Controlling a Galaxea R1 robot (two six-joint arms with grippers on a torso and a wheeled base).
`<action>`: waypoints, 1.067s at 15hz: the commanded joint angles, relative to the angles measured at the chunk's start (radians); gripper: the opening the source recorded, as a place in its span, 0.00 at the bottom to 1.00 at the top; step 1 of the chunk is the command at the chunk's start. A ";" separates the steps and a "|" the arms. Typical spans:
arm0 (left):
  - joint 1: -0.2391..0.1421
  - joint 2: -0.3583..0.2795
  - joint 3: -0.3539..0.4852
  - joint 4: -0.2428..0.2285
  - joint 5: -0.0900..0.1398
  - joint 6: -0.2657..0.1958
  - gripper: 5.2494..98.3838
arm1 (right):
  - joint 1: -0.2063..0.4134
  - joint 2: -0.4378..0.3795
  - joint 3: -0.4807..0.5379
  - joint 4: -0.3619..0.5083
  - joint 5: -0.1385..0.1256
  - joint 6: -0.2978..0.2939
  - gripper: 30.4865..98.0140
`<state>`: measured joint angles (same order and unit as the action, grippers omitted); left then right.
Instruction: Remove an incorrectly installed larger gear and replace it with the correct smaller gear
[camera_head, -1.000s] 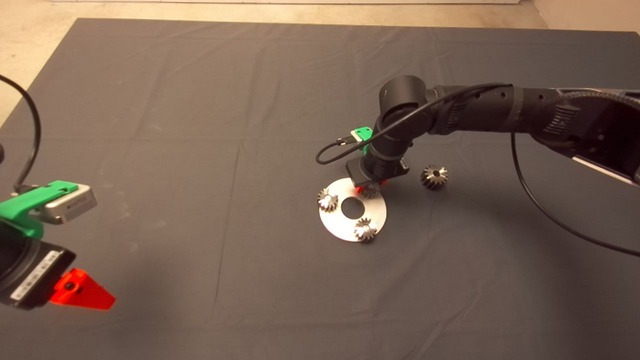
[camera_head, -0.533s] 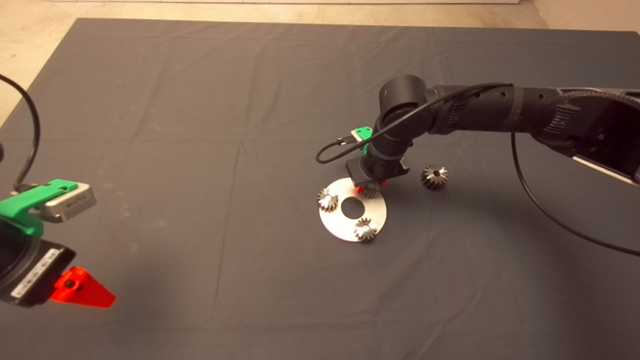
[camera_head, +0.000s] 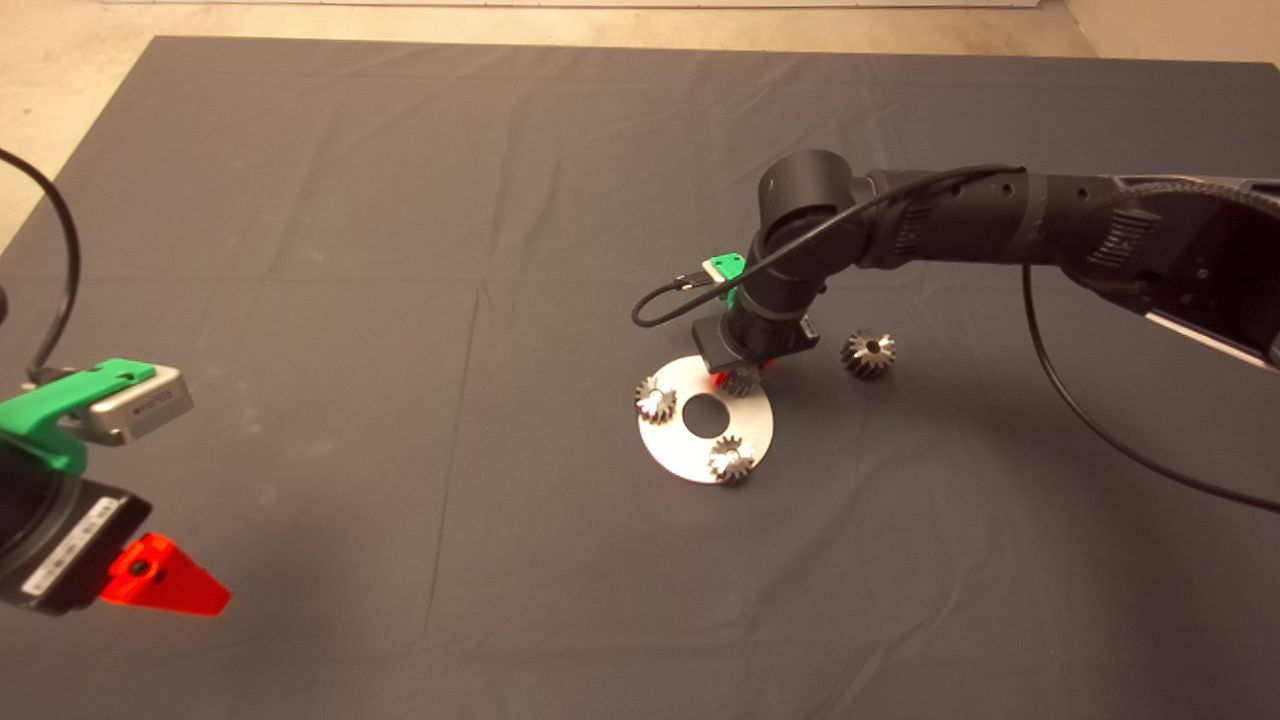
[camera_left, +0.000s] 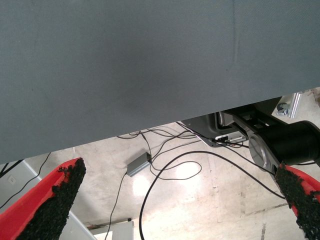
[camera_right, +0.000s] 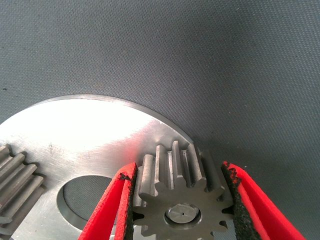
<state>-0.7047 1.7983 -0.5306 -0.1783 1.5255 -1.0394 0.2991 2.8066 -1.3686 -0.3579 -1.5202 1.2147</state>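
A round metal plate (camera_head: 672, 446) with a centre hole lies on the dark mat. My right gripper (camera_head: 741, 374) stands over its far edge, shut on the smaller gear (camera_head: 741, 381). In the right wrist view the gripper (camera_right: 177, 171) has both pads against the teeth of that gear (camera_right: 182, 200), which sits flat on the plate (camera_right: 90, 135) with a pin end showing in its bore. The larger gear (camera_head: 867, 354) lies alone on the mat, right of the plate. My left gripper (camera_head: 165, 588) is parked at the lower left, open and empty (camera_left: 180, 177).
Two shinier gears sit on the plate, one at its left edge (camera_head: 655, 399) and one at its near edge (camera_head: 731, 460). The right arm's black cable loops over the mat at the right. The left wrist view shows the mat's edge and floor cables (camera_left: 165, 165).
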 joint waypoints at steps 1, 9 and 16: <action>-0.010 -0.001 -0.001 -0.010 0.133 0.002 1.00 | 0.036 0.008 0.005 -0.001 -0.043 0.008 0.13; -0.010 0.002 -0.001 -0.010 0.133 0.001 1.00 | 0.066 0.009 0.008 0.002 -0.043 0.008 0.15; -0.010 0.005 -0.006 -0.010 0.133 0.002 1.00 | 0.101 0.015 0.031 0.031 -0.041 0.009 0.20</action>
<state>-0.7047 1.8002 -0.5345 -0.1783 1.5255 -1.0391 0.3591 2.8124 -1.3483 -0.3511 -1.5255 1.2174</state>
